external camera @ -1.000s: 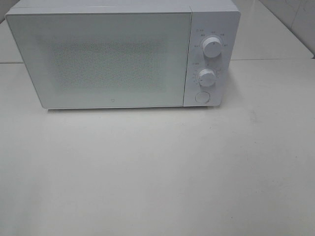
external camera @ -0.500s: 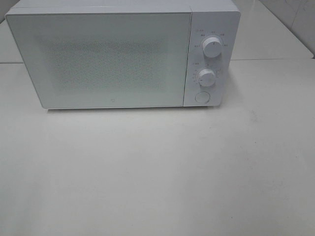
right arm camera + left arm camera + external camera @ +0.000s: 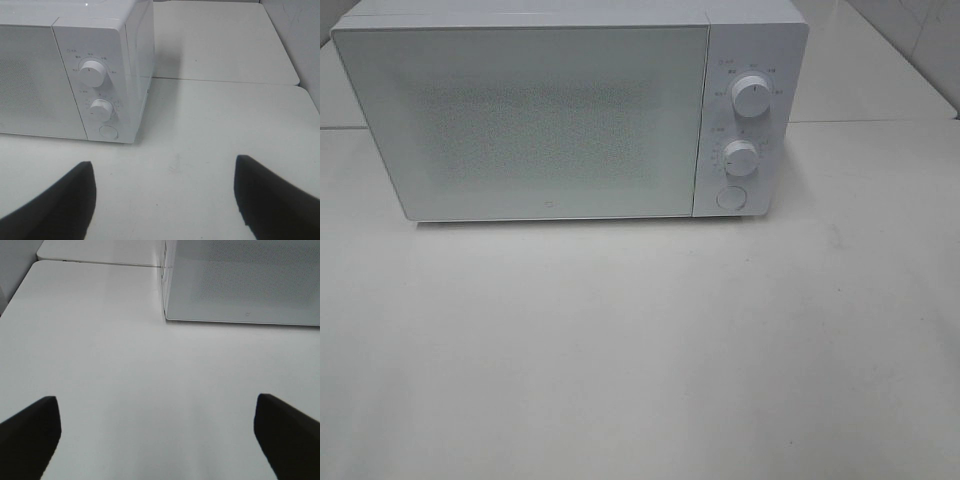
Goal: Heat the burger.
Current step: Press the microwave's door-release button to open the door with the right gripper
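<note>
The burger is out of view in every frame. A white microwave (image 3: 570, 110) stands at the back of the table with its door (image 3: 525, 120) shut; two round knobs and a round button (image 3: 731, 198) sit on its right panel. My left gripper (image 3: 157, 432) hovers open over bare table in front of the microwave's left corner (image 3: 167, 315), nothing between its dark fingers (image 3: 30, 432). My right gripper (image 3: 165, 195) is open too, near the table in front of the control panel (image 3: 97, 95), holding nothing. Neither gripper shows in the exterior high view.
The white tabletop (image 3: 640, 340) spreads in front of the microwave. A seam between table sections runs behind it (image 3: 225, 81). A grey wall (image 3: 300, 30) borders the right side.
</note>
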`<state>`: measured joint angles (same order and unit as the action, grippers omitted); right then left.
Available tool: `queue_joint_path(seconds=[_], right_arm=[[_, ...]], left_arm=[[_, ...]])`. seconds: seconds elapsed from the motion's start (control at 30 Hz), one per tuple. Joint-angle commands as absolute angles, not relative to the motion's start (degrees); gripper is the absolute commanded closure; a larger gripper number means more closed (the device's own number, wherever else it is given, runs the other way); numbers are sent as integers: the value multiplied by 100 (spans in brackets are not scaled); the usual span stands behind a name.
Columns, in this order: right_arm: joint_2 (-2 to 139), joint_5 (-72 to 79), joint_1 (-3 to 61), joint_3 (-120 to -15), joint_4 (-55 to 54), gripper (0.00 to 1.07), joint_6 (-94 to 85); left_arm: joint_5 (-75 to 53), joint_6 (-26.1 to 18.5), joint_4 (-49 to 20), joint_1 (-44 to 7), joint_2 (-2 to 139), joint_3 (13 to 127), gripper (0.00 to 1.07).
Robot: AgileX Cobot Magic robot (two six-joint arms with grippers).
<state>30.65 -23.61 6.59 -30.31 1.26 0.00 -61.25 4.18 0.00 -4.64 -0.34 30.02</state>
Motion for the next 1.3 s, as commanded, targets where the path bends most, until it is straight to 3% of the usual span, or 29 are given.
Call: queue_joint_path(seconds=[0.03,0.6,1.13,1.3], right_arm=[[3329,-2028,619,-3077,149,31,-63],[5202,0,619,-3014,160,31,-57],[6572,3249,619,-2189,143,31,-155],[7173,4354,619,-1845,-384,31,-630]], left_arm=[[-6108,430,0,-441,-115,3008,9],[-6108,430,0,-441,-115,3008,9],[-6108,430,0,-441,-115,3008,9],[-6108,430,0,-441,-115,3008,9]])
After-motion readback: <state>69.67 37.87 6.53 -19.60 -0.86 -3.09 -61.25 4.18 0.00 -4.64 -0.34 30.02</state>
